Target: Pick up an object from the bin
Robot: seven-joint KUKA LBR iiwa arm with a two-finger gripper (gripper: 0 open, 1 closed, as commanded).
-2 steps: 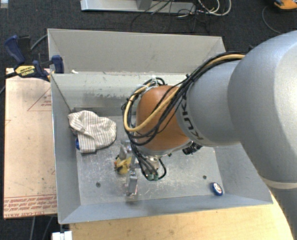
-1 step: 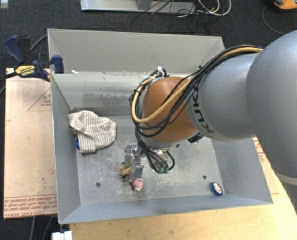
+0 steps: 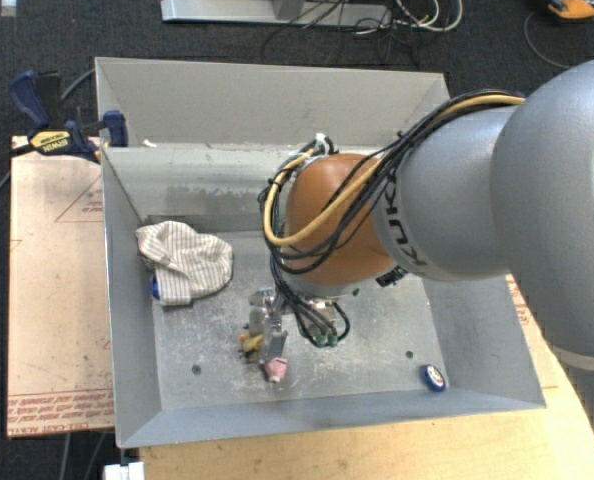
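My gripper (image 3: pixel 268 340) hangs low over the middle of the bin floor, below the orange wrist cover. Its metal fingers point down at a small pink thing (image 3: pixel 275 370) lying on the floor just in front of them. A small yellow-brown bit (image 3: pixel 248 343) sits at the fingers' left side, touching or very near them. Whether anything is between the fingers I cannot tell.
A crumpled striped whitish cloth (image 3: pixel 185 258) lies at the bin's left, with a bit of blue under its lower edge. A small blue and white round thing (image 3: pixel 434 377) rests near the front right corner. The arm covers the bin's right and back.
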